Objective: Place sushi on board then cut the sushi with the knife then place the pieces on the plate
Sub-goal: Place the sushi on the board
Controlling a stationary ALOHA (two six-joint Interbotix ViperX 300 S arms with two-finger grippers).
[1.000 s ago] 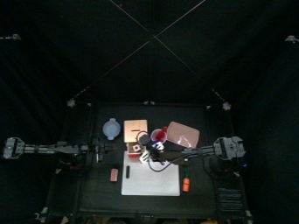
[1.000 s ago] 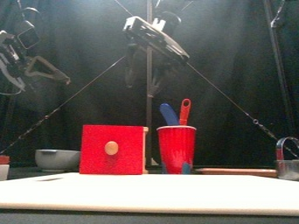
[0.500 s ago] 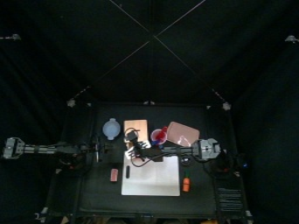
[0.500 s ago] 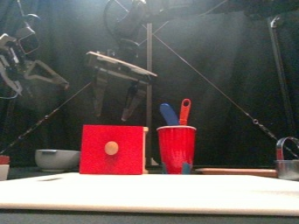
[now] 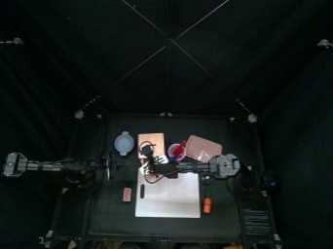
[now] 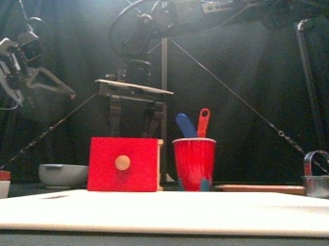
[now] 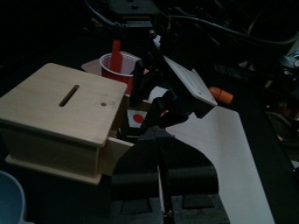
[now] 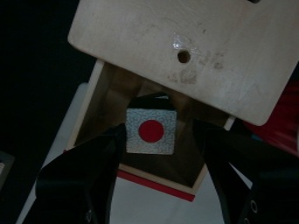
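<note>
Sushi (image 8: 152, 131): lies in the open drawer (image 8: 122, 101) of the wooden box (image 7: 65, 109).
Right pincer (image 6: 135, 120): spread wide, straddling it, nothing held.
Advice: lower squarely, keep off the drawer walls, close on the sushi's flanks.
Left pincer (image 6: 37, 91): spread, idle at far left.

The right arm's (image 5: 216, 167) jaws have swung left and down to just above the wooden box (image 6: 125, 164).

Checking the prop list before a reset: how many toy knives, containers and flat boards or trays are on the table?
Toy knives: 2 (blue toy knife, red toy knife)
Containers: 3 (red cup, blue-grey bowl, pale wooden box)
Flat pieces: 2 (white cutting board, pink tray)
Total: 7
</note>
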